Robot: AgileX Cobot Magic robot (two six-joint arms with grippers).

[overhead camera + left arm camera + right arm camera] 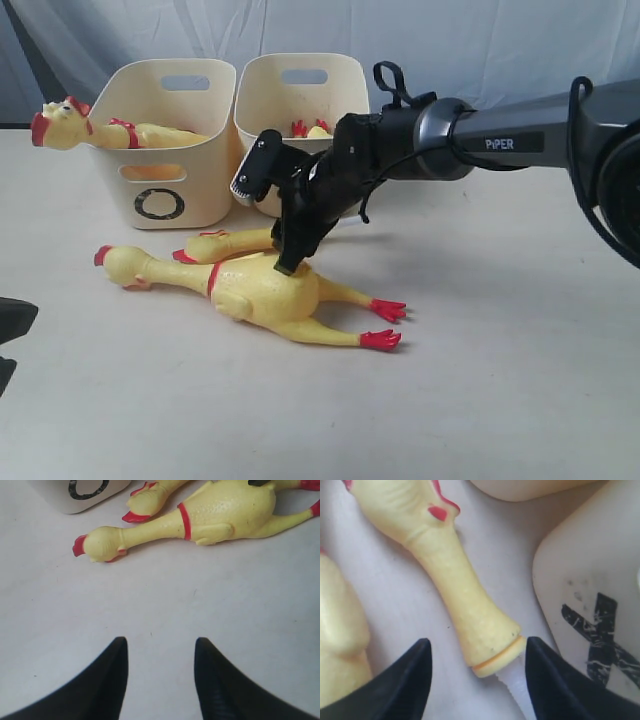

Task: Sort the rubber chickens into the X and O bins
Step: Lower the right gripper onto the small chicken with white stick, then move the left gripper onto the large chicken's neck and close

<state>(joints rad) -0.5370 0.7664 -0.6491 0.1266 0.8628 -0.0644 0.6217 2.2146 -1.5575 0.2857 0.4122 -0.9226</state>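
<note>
One neck piece [455, 590], right gripper [476, 641] straddling it

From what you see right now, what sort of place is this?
Probably a robot test bench, not a home: a plain white table before a wrinkled cloth backdrop, a robot arm marked PIPER, and rubber chickens beside an O tub and an X tub.

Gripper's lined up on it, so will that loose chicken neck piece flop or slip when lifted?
Probably fairly stiff: the neck piece is short and thick. Its smooth taper might slip. Round, so it could roll.
</note>
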